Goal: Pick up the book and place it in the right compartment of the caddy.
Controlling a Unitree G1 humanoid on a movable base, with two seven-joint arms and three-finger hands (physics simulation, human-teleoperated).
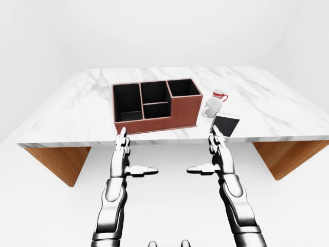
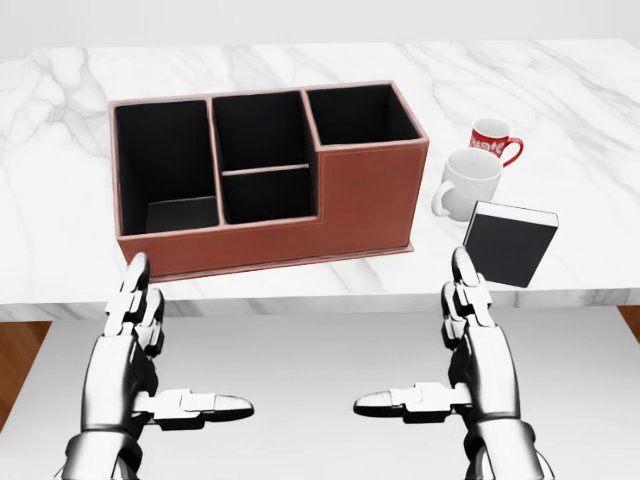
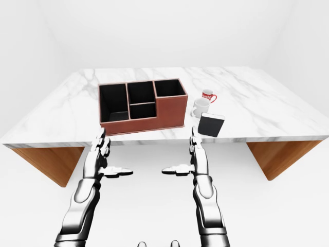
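A dark book (image 2: 508,244) with a white page edge stands upright near the table's near edge, right of the caddy. The brown caddy (image 2: 370,195) has black compartments: a tall one at left, two small middle ones, and a right one (image 2: 358,113). My right hand (image 2: 470,345) is open at the table edge, just left of and beneath the book, not touching it. Below the caddy's left end, my left hand (image 2: 140,350) hovers open with thumb pointing inward. Both hands hold nothing.
A white mug (image 2: 467,183) stands just above the book, with a red mug (image 2: 492,139) behind it. The marble table (image 1: 67,110) rests on wooden legs (image 1: 59,162), its near edge crossing behind the fingertips of both hands. White floor lies below.
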